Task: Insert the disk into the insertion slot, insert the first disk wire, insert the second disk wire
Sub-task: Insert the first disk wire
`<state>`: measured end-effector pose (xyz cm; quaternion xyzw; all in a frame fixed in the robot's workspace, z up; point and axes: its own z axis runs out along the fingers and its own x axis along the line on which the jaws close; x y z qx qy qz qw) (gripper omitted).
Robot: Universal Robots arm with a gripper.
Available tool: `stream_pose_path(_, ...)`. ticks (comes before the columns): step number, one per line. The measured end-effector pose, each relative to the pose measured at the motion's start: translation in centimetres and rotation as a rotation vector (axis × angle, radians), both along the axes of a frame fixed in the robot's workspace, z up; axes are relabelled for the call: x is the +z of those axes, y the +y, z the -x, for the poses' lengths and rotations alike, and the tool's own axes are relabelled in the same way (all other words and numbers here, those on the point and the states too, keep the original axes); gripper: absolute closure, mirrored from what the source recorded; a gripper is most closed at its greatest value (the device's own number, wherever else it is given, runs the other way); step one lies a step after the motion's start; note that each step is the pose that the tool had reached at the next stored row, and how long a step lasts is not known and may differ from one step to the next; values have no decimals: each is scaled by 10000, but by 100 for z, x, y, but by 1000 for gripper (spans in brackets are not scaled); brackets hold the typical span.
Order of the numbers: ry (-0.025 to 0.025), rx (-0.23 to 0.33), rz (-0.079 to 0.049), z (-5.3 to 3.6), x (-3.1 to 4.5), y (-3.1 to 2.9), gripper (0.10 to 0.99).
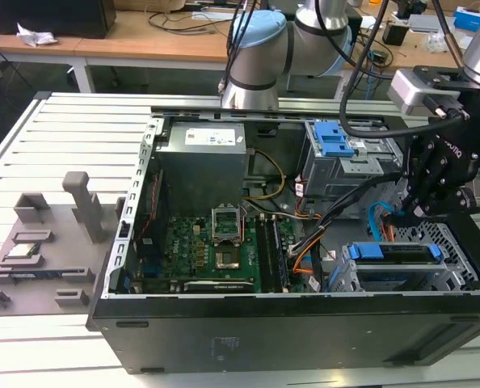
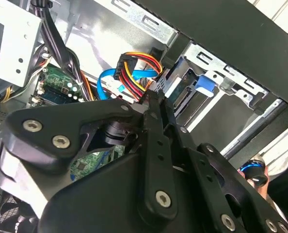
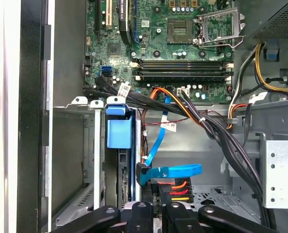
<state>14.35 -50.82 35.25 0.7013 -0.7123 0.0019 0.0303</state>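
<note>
**Student:** Where does your pincer stand?

**Arm:** My pincer [image 1: 408, 212] hangs inside the open computer case [image 1: 264, 331], at the corner on the exterior view's right. Its tips point down into the case.

**Student:** Open or closed?

**Arm:** Drawn in to a narrow gap, with something held. In the first wrist view my two black fingers [image 3: 141, 213] pinch the small black plug of the first disk wire [image 3: 178, 190]. Its red, orange and yellow strands leave the plug just past my fingertips. In the second wrist view the same bundle arcs away from my tips to a black connector.

**Student:** And the disk?

**Arm:** The disk [image 3: 120, 133], in its blue carrier, sits edge-on in the insertion slot [image 3: 93, 160]. It is just beside my fingers and not touching them. In the exterior view it lies seated in the perforated silver bay, close under my pincer.

**Student:** The second disk wire?

**Arm:** The second disk wire [image 3: 175, 171] is the flat light-blue cable. It loops just beyond the plug I hold, between my fingertips and the motherboard [image 3: 183, 48]. Its black plug end lies near the disk's edge. I cannot tell whether that end is seated.
</note>
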Motion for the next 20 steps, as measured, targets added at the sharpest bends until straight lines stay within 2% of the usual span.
stream_pose_path(2, 0, 0, -1, 0, -1, -14, 918)
stream_pose_path(3, 1, 0, 1, 0, 0, -41, 918)
stream_pose_path(5, 1, 0, 1, 0, -1, -174, 918)
stream_pose_path(8, 1, -1, -1, -16, -15, -262, 918)
stream_pose_path(10, 4, 0, -1, -66, -42, -268, 918)
stream_pose_path(16, 4, -1, 6, -71, -107, -267, 918)
stream_pose_path(20, 3, 1, -5, -80, -119, -252, 918)
